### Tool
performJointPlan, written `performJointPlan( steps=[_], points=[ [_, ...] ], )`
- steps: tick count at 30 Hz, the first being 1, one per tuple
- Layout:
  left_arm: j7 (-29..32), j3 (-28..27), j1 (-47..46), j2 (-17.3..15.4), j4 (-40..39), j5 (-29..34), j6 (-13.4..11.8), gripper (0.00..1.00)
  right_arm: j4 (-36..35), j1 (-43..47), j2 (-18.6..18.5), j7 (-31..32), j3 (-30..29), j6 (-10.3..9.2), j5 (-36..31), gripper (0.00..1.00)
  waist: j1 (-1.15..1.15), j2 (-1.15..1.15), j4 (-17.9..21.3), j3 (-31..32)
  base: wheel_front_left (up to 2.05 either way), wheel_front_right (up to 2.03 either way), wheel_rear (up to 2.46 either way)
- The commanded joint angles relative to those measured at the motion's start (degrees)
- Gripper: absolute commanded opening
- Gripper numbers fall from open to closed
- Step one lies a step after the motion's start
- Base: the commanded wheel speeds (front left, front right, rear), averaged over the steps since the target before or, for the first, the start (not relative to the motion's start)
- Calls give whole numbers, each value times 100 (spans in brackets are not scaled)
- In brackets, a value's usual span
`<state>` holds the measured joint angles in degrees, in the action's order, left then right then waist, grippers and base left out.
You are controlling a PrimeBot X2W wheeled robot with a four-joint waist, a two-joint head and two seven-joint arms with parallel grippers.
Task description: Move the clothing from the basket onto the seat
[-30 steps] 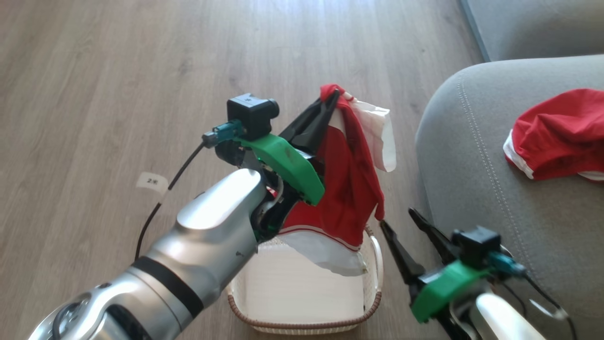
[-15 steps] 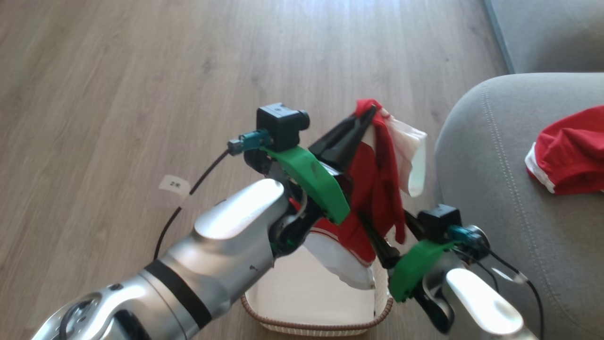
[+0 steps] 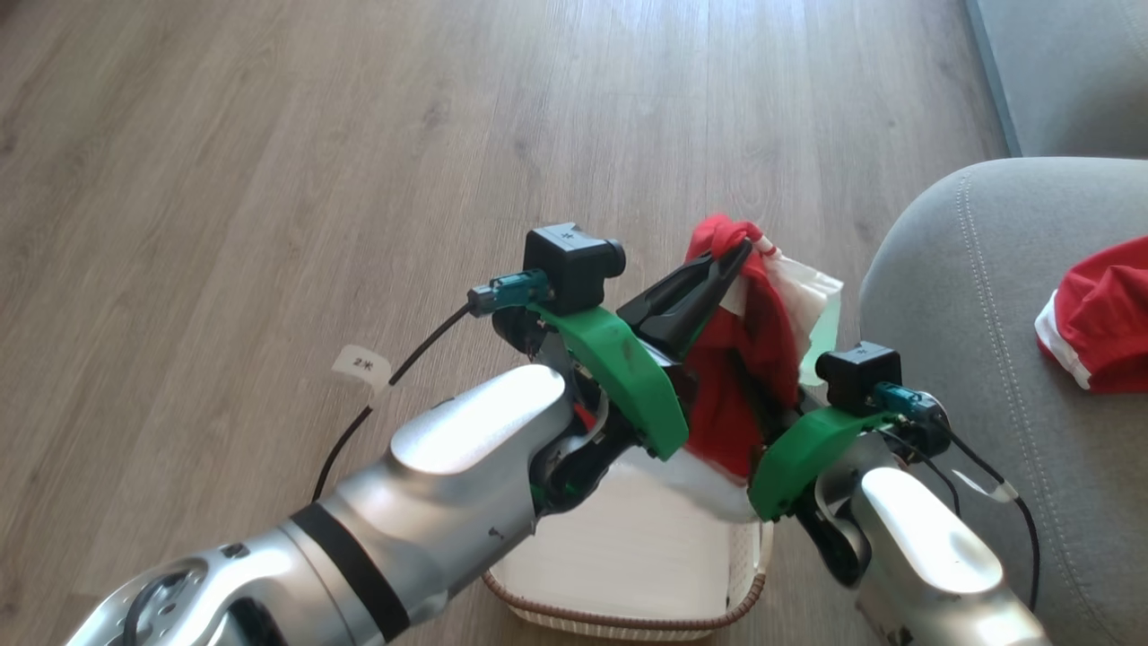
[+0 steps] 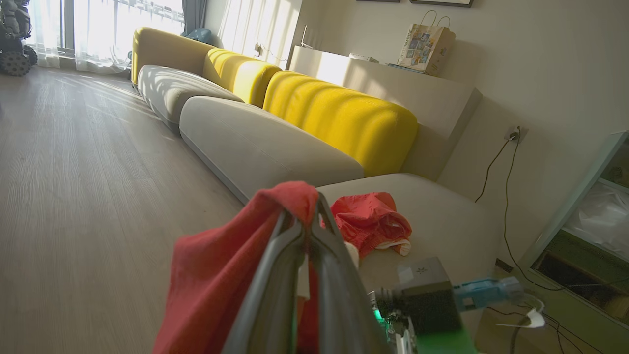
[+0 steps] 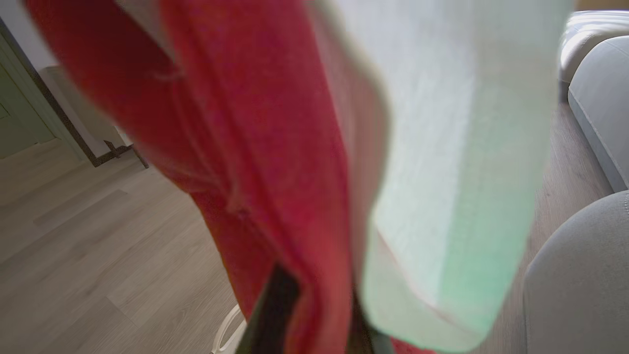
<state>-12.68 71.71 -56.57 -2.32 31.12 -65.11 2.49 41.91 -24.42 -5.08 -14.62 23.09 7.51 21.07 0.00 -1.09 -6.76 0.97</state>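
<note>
Clothing (image 3: 744,395) half moved: one piece (image 3: 1099,327) lies on the seat (image 3: 969,359), right edge; left gripper (image 3: 740,251) and right gripper (image 3: 780,417) clench another piece (image 4: 216,280) above the basket (image 3: 628,619).

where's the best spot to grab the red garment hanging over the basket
Probably the loose lower folds, coming from the seat side. The left tool pinches the top bunch, so the red garment drapes down above the basket; a low hold would spread it. The right tool looks shut there.

Left end effector (image 3: 738,253) above right end effector (image 5: 317,312), both pinching clothing (image 3: 743,404).
</note>
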Motion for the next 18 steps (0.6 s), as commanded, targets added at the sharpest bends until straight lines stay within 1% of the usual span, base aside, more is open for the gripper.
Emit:
performJointPlan(
  steps=[1,10,18],
  points=[
    [-33,-139,-336,-55,-105,-56,-20,0,-236,-179,123,-38,40,-2,-38,0,0,0,-7,0,0,0,0],
    [-113,-113,-334,-55,131,-167,-5,0,-527,-82,134,-38,-53,-2,-2,0,0,0,29,29,0,0,0],
    [-198,-233,-126,-55,431,-175,53,0,-1137,245,11,-38,-664,-2,-14,0,0,0,72,84,0,0,0]
  ],
)
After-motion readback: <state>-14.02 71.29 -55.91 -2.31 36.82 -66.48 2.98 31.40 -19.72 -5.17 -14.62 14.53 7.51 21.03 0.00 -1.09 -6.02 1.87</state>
